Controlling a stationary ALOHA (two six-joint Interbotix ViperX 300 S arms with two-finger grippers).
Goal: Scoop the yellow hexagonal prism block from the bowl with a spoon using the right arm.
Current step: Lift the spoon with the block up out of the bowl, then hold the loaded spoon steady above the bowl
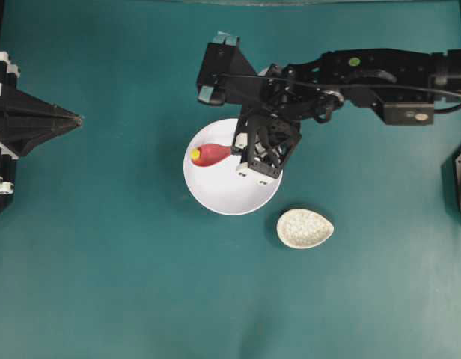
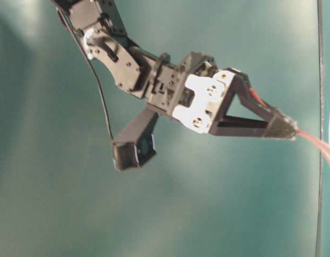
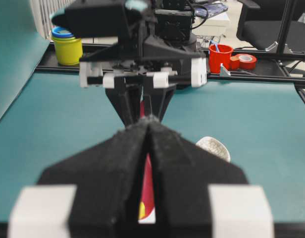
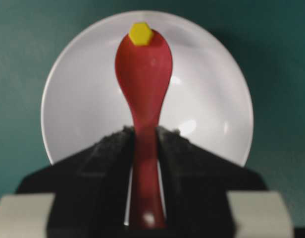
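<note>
Glossy pink-red spoon (image 4: 143, 69) lying over white bowl (image 4: 212, 84), tiny yellow hexagonal block (image 4: 140, 33) sitting at scoop's far tip. Right gripper (image 4: 144, 144) clamping handle, handle end hidden between fingers. Scoop pointing away from gripper. Left gripper (image 3: 149, 130) resting pinched together, apart from bowl.

A: Where is the right arm (image 1: 365, 71)?
B: Reaching in from the right, its wrist bent down over the bowl (image 1: 215, 191); the right gripper (image 4: 145, 144) pinches the spoon (image 4: 144, 74) by its handle.
A: And the left gripper (image 1: 75, 118)?
B: Well left of the bowl, level, fingers pressed together, holding nothing.
</note>
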